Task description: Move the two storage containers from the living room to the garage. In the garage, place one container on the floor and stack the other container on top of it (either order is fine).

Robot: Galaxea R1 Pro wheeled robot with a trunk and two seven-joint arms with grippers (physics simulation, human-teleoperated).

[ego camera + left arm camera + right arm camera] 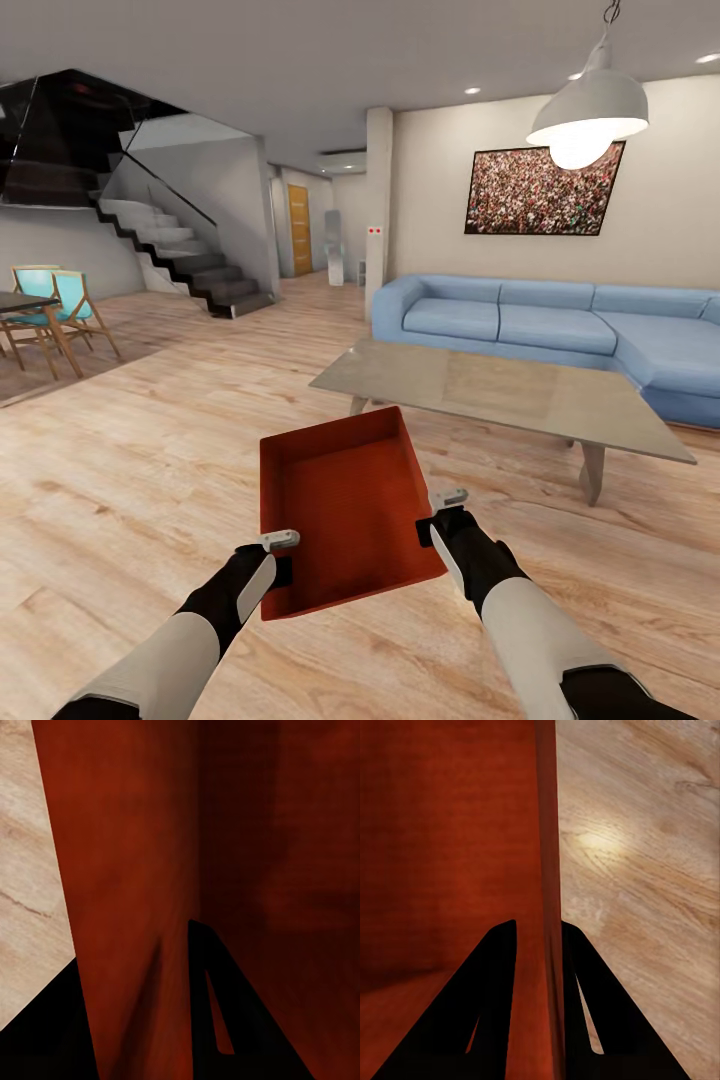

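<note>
Both of your grippers are clamped on one storage container [345,505], an orange-red bin held tilted above the light wood plank floor [130,480], nearest of all in the head view; your left gripper [281,541] pinches its left wall near the near corner, and your right gripper [447,499] pinches its right wall; in the right wrist view the two dark fingers [487,1005] straddle the thin wall [547,870], one inside the bin and one outside, pressed against it; in the left wrist view the container [187,832] sits close before the lens, one dark finger [225,1005] lying against its red surface, the other hard to make out. Just beyond the bin stands a low coffee table [500,390] with a pale top; behind it, to the right, a blue sofa [560,325] against the far wall, under a framed picture [543,190] and a hanging lamp [588,112]. Far left you have chairs [60,300] with turquoise seats, a staircase [180,255], and a wooden door [300,230] down the corridor.
</note>
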